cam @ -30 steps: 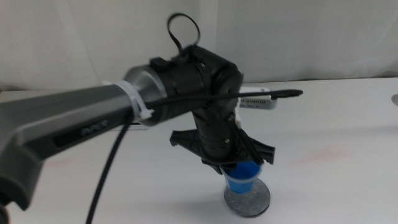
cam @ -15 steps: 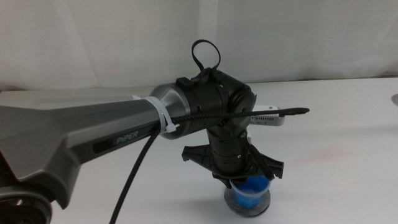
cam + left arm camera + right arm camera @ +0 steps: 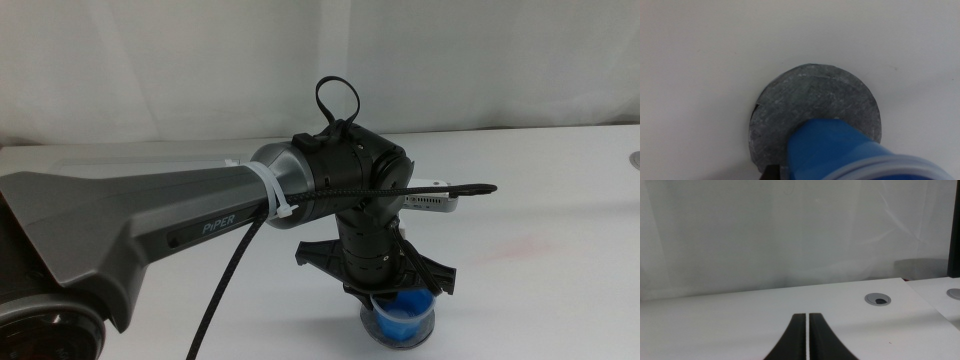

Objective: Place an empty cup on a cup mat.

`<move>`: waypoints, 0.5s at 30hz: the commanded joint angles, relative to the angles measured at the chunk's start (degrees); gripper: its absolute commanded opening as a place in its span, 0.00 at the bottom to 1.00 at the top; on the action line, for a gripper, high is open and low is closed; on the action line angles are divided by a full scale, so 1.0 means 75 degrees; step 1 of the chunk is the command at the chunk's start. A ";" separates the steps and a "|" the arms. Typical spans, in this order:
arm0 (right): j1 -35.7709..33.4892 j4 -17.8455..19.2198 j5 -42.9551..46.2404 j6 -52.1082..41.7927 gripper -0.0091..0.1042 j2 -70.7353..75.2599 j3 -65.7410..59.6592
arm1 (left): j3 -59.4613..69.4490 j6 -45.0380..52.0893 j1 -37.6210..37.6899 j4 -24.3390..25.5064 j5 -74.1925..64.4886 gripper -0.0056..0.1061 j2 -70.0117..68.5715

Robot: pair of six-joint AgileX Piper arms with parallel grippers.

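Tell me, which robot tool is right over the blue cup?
The left tool, reaching in from the left onto the blue cup above the grey cup mat. The right tool waits elsewhere, over bare table.

Lighting even, bright, diffuse; white table [image 3: 560, 190] near overexposed, little texture. Middle view: left arm [image 3: 150, 235] close to lens, soft, slightly blurred. Left wrist view: cup [image 3: 840, 152] out of focus at rim, cup mat [image 3: 815, 100] sharper, thin dark shadow at mat edge. Right wrist view dimmer, greyish, hazy backdrop; jaws silhouetted.

cup [image 3: 405, 312] on cup mat [image 3: 372, 324], table [image 3: 540, 200] beneath
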State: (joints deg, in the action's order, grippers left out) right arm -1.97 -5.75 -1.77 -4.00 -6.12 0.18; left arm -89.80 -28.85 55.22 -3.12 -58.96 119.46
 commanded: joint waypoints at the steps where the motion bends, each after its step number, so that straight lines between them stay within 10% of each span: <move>1: 0.0045 0.0024 0.0061 -0.0048 0.06 0.0026 -0.0299 | -0.0042 -0.0082 0.0028 -0.0051 0.0059 0.03 0.0013; 15: 0.0045 0.0024 0.0061 -0.0048 0.06 0.0026 -0.0299 | -0.0042 -0.0098 0.0028 -0.0037 0.0109 0.51 0.0013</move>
State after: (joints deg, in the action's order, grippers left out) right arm -1.97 -5.75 -1.77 -4.00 -6.12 0.18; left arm -89.80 -28.85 55.22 -3.12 -58.66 119.46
